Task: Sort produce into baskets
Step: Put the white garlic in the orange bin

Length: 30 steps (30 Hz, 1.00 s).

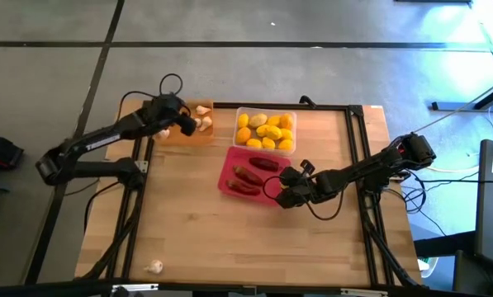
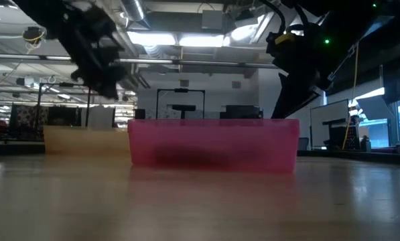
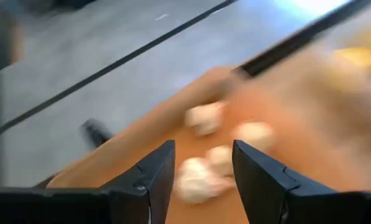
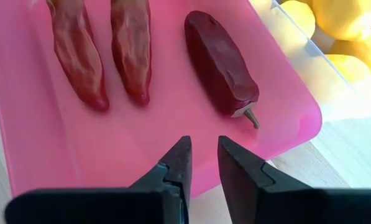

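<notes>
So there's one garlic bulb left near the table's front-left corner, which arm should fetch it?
Left, probably. The stray garlic bulb lies on its side of the table; the left tool hovers open over the orange tray. The right tool is by the pink tray.

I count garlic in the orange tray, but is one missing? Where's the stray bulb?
In the high view, one garlic bulb lies alone on the table near its front-left corner, far from the orange tray and both arms.

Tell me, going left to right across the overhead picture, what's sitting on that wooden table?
Lone garlic bulb near the front edge → left gripper over the orange tray of garlic → pink tray of chili peppers → right gripper at the pink tray's right edge.
</notes>
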Tool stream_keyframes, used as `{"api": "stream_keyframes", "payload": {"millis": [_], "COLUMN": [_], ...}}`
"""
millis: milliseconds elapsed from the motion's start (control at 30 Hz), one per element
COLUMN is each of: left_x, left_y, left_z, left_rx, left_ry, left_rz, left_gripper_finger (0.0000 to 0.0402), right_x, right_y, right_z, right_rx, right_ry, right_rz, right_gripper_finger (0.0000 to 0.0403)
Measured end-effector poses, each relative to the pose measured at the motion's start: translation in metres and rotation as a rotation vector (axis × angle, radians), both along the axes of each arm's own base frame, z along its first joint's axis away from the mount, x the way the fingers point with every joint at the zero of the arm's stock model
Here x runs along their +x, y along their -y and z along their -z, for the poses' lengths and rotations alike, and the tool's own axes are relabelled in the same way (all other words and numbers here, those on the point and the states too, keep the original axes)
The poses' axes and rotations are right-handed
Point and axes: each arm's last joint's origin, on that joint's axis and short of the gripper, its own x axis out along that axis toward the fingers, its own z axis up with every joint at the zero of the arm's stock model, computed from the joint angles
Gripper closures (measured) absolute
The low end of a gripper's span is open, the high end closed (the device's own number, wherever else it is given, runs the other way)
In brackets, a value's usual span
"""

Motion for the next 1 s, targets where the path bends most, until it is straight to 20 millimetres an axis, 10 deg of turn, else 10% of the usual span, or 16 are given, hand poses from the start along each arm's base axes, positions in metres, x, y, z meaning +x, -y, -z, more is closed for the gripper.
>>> {"api": "stream_keyframes", "payload": {"millis": [300, 1000], "left_x": [0.010, 0.059], "left_y": [0.053, 0.197], "left_z": [-0.041, -0.051], "left_rx": [-0.038, -0.224], "left_ry": [0.242, 0.385], "left_rz": [0.469, 1.214], "left_gripper_finger": [0.0249, 0.0259], "right_x": [0.001, 0.004], "right_y": [0.000, -0.001], "right_z": [0.000, -0.002], "right_rx": [0.002, 0.009], "right_ry": [0.010, 0.036], "right_rz": [-0.002, -0.024], "right_gripper_finger": [0.0329, 0.0329]}}
